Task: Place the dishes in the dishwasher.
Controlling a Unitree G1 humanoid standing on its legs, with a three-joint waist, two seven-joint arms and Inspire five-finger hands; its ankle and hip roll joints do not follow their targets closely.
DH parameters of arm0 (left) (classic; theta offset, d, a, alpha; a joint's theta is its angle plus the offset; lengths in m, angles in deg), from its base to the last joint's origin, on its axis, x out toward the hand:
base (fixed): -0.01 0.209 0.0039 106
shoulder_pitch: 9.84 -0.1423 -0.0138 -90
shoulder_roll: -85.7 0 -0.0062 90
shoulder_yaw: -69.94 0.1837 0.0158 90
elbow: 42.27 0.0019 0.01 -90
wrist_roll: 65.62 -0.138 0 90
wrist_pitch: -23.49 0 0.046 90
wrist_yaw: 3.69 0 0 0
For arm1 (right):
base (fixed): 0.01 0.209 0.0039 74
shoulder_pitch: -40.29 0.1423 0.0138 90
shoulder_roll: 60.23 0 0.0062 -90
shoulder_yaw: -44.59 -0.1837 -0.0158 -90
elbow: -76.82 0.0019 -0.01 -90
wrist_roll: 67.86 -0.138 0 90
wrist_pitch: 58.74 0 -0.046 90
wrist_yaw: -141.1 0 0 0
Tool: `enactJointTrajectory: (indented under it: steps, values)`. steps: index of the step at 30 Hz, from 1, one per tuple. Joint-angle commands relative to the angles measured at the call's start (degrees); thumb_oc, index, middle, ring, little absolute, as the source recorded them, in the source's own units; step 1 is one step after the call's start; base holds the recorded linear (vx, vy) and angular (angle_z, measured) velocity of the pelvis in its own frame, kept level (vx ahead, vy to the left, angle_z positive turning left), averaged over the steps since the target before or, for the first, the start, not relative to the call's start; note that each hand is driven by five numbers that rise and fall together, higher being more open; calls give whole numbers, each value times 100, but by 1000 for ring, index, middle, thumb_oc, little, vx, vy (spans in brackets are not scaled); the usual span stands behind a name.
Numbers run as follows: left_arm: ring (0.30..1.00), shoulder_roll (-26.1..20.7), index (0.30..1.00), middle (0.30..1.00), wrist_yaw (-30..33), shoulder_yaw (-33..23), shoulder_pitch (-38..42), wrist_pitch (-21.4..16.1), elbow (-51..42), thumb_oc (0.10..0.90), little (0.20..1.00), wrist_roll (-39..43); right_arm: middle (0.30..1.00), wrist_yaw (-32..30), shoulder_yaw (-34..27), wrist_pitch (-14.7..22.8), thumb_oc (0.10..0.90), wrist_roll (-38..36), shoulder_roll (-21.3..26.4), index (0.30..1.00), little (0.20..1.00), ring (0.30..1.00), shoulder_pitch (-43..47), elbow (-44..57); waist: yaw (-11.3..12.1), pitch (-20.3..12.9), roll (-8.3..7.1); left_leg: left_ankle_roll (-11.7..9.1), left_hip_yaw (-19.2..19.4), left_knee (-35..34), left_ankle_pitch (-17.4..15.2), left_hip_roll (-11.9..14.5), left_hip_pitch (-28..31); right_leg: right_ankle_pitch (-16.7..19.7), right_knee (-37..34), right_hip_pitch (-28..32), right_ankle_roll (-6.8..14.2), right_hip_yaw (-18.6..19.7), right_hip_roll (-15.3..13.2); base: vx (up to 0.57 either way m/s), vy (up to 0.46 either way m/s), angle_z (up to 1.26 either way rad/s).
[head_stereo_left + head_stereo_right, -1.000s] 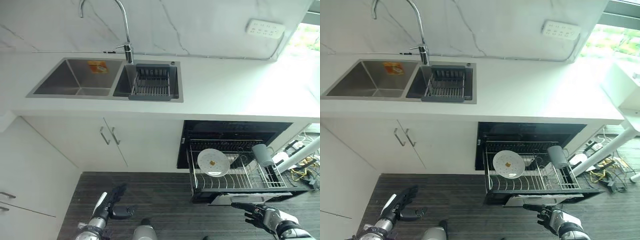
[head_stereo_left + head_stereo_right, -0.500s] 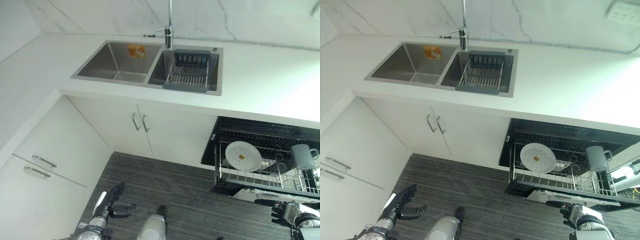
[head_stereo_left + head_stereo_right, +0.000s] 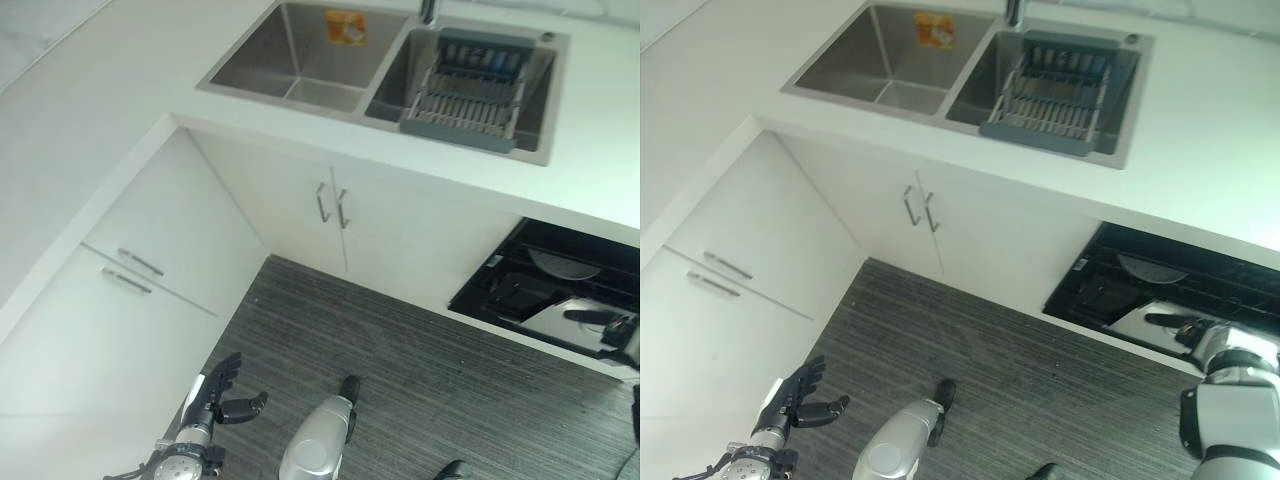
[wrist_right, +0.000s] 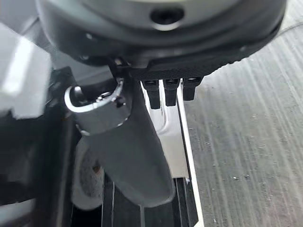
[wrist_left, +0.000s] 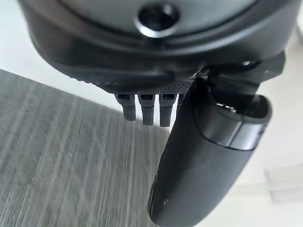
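Your right hand [image 3: 1200, 333] sits right at the front edge of the black dishwasher opening [image 3: 1170, 290] under the white counter [image 3: 1200, 170], its fingers [image 4: 163, 92] straight and reaching toward the rack, holding nothing; the dishwasher lies directly ahead of those fingers, its front edge running lengthwise alongside them. Inside, you can make out one round white plate [image 3: 1150, 268], mostly hidden under the counter edge. Your left hand [image 3: 795, 400] hangs low over the dark wood-grain floor [image 3: 1020, 400], fingers loosely spread and empty, well apart from the dishwasher, so the right hand is clearly the nearer one. On the counter you have one double steel sink [image 3: 300, 60] with one grey wire drying rack [image 3: 465, 85] in its right basin; no dishes show in it.
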Motion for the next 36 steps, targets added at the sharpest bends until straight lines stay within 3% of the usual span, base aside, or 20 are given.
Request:
enactJointTrajectory:
  steps: [1, 5, 9, 10, 12, 13, 14, 17, 19, 24, 29, 36]
  values:
    - [900, -388, 900, 900, 225, -357, 41, -568, -215, 800, 900, 268, 900, -33, 585, 1107, 800, -57, 680, 900, 900, 900, 1057, 962, 206, -453, -103, -401, -183, 26, -814, 277, 207, -272, 397, -323, 120, 241, -188, 65, 39, 16]
    - [900, -373, 900, 900, 32, -503, -29, -648, -125, 800, 900, 438, 900, -307, 888, 1590, 800, 81, 884, 900, 900, 900, 1547, 1079, 216, -472, -31, -433, -199, 26, -909, 219, 200, -389, 397, -228, 189, 315, -253, 136, 40, 29]
    - [900, -305, 900, 900, -111, -540, -71, -703, -121, 800, 900, 507, 900, -586, 1071, 2311, 800, 405, 851, 900, 900, 900, 1782, 1223, 173, -519, 31, -437, -124, 26, -906, 209, 192, -385, 397, -231, 209, 341, -303, 32, 80, 2]
    - [900, -301, 900, 900, -130, -547, -88, -712, -133, 800, 900, 518, 900, -577, 1088, 2305, 800, 416, 851, 900, 900, 900, 1790, 1236, 168, -527, 37, -437, -113, 26, -908, 211, 194, -384, 397, -230, 211, 344, -307, 5, 62, -5]
    - [900, -328, 900, 900, -379, -683, -127, -676, -454, 800, 900, 600, 900, 156, 984, 1936, 800, 161, 766, 900, 900, 900, 1440, 1315, 119, -549, -58, -460, 7, 26, -957, 317, 246, -359, 397, -222, 232, 301, -301, -58, -14, -6]
    - [900, -362, 900, 900, -514, -716, -144, -575, -572, 800, 900, 610, 900, 449, 890, 1973, 800, 63, 714, 900, 900, 900, 1191, 1367, 89, -538, -86, -419, 51, 26, -833, 335, 221, -220, 397, -263, 164, 211, -300, 9, -76, -6]
    - [900, -380, 900, 900, -553, -725, -161, -498, -598, 800, 900, 608, 900, 524, 847, 1998, 800, 27, 691, 900, 900, 900, 1108, 1389, 90, -569, -129, -462, 43, 26, -970, 371, 305, -358, 397, -195, 230, 283, -256, -81, -56, -14]
    - [900, -408, 900, 900, -1221, -763, -181, -127, -839, 800, 900, 969, 900, 769, 249, 2304, 800, -500, 147, 900, 900, 900, 33, 2152, -115, -571, -270, -415, 219, 26, -858, 514, 361, -161, 397, -279, 172, 260, -172, -73, -114, -19]
    - [900, -397, 900, 900, -1474, -770, -172, 76, -1280, 800, 900, 976, 900, 569, -290, 2646, 800, -748, -712, 900, 900, 900, -1240, 3531, -395, -604, -385, -397, 424, 26, -929, 677, 482, -188, 397, -346, 164, 428, -16, -114, -132, -37]
    - [900, -262, 900, 900, -1584, -725, -52, 71, -1401, 800, 900, 1203, 900, 601, -207, 3436, 800, -408, -2055, 900, 900, 900, -2842, 5057, -869, -680, -526, -364, 735, 26, -1036, 935, 675, -329, 397, -462, 130, 807, 276, -133, -93, -54]
    - [900, -124, 900, 900, -1899, -890, 79, 145, -1542, 800, 900, 1496, 900, 1122, -179, 3698, 800, -143, -2782, 900, 900, 900, -3754, 5735, -1236, -818, -632, -385, 1011, 26, -1123, 1142, 899, -534, 397, -462, 72, 1084, 527, -103, -55, -43]
    - [900, -25, 900, 900, -2020, -1125, 152, 222, -1985, 800, 900, 1365, 900, 1719, -22, 3620, 800, 40, -3189, 900, 900, 900, -4443, 6231, -1505, -1016, -696, -469, 1164, 26, -1132, 1345, 1072, -718, 397, -400, -72, 1200, 716, -82, -30, -15]
